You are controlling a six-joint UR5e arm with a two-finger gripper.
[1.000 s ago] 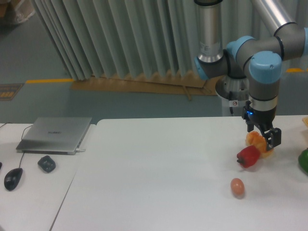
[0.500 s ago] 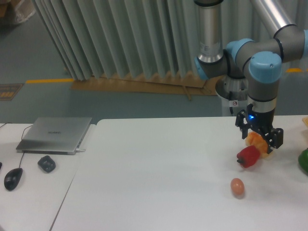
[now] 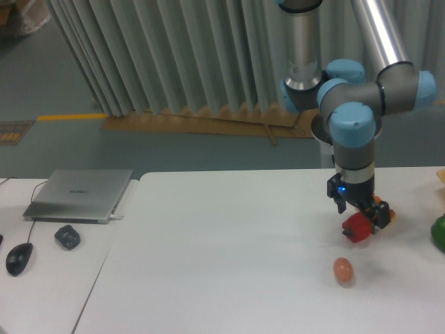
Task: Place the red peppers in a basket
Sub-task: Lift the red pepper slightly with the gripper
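The red pepper point(image 3: 357, 228) lies on the white table point(image 3: 229, 250) at the right. My gripper point(image 3: 359, 210) hangs just over it, pointing down, with its jaws open and set at either side of the pepper's top. I cannot tell whether the fingers touch it. No basket is in view.
An orange piece point(image 3: 384, 209) lies right behind the pepper, mostly hidden by the gripper. An orange-brown egg-shaped thing point(image 3: 342, 271) lies in front of it. A dark green rounded thing point(image 3: 439, 233) sits at the right edge. A laptop point(image 3: 80, 195), a mouse point(image 3: 19, 258) and a small dark object point(image 3: 67, 237) are on the left.
The gripper has moved left and down from beside the orange piece to directly over the red pepper. The pepper has not moved.
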